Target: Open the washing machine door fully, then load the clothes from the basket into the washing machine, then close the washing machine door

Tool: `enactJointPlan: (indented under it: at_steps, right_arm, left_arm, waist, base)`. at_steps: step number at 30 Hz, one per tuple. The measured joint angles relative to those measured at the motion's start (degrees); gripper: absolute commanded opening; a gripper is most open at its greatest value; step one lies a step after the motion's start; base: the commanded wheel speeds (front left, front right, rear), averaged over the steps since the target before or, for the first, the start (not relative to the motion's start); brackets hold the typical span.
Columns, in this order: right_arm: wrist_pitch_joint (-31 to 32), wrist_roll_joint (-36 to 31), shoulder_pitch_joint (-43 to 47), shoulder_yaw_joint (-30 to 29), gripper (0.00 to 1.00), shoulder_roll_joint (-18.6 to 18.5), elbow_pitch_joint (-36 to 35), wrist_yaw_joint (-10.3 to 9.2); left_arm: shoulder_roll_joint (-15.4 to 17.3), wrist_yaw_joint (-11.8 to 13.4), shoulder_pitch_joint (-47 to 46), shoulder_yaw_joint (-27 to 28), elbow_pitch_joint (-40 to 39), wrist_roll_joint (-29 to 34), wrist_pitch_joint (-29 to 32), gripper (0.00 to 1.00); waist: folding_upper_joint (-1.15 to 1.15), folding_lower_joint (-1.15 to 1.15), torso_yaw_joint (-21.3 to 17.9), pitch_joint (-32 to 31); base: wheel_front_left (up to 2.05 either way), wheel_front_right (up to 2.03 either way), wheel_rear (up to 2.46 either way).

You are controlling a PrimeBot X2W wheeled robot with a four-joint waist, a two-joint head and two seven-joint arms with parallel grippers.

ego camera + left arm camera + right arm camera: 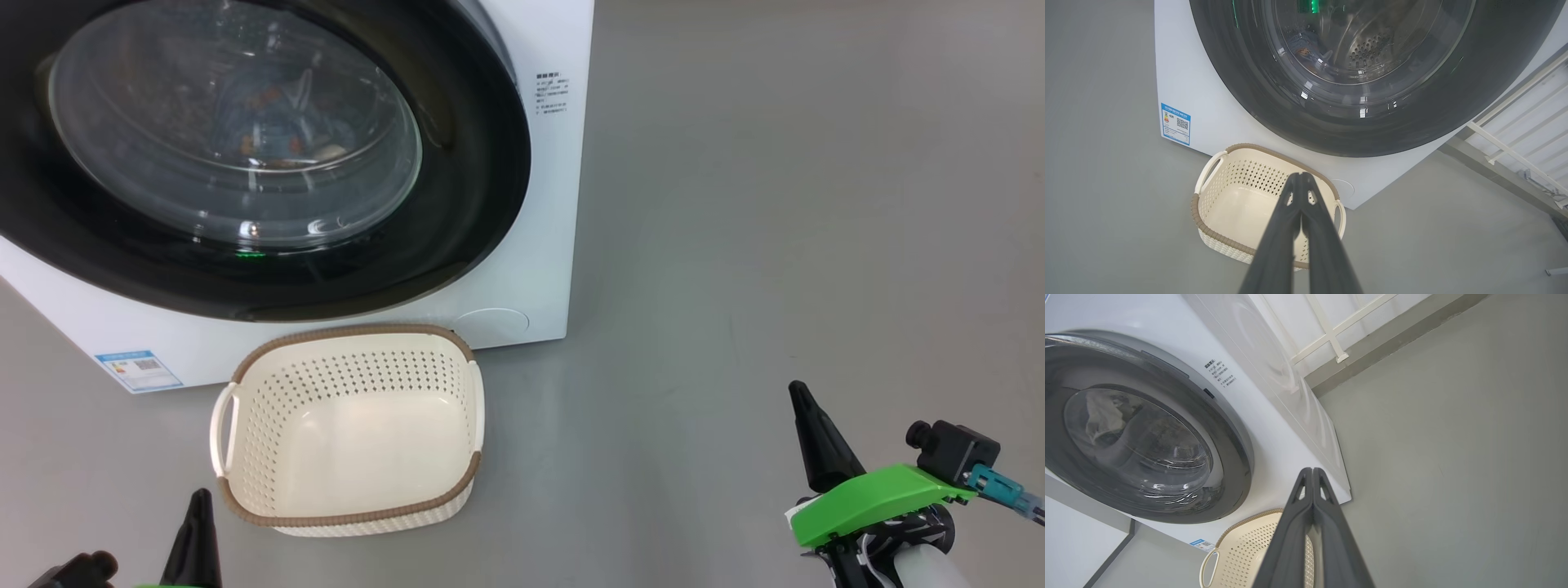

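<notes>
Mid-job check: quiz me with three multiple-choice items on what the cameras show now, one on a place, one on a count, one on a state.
1. Where does the cream-white perforated plastic basket with the brown woven rim stand?
A) on the grey floor in front of the big white washing machine
B) on top of the machine
C) inside the drum

2. How many garments lie in that basket?
A) two
B) one
C) none

3. How is the large round door with the glossy black rim?
A) fully open
B) shut
C) half open

Answers: 1 A, it sits on the floor just below the door; 2 C, its bare bottom shows; 3 B, the rim lies flat against the machine's front.
</notes>
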Motion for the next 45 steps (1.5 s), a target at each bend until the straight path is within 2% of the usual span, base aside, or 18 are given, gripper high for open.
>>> enactJointPlan:
  at_steps: [45]
  right_arm:
    - [7.45, 24.07, 2.53, -4.67, 0.0, 1.09, -3.66, 0.0]
  left_arm:
    - [-1.03, 0.05, -1.28, 1.05, -0.13, -25.58, 7.75, 0.0]
  waist:
    - [0.0, 0.0, 1.56, -2.34]
  base:
    - [0.0, 0.0, 0.0]
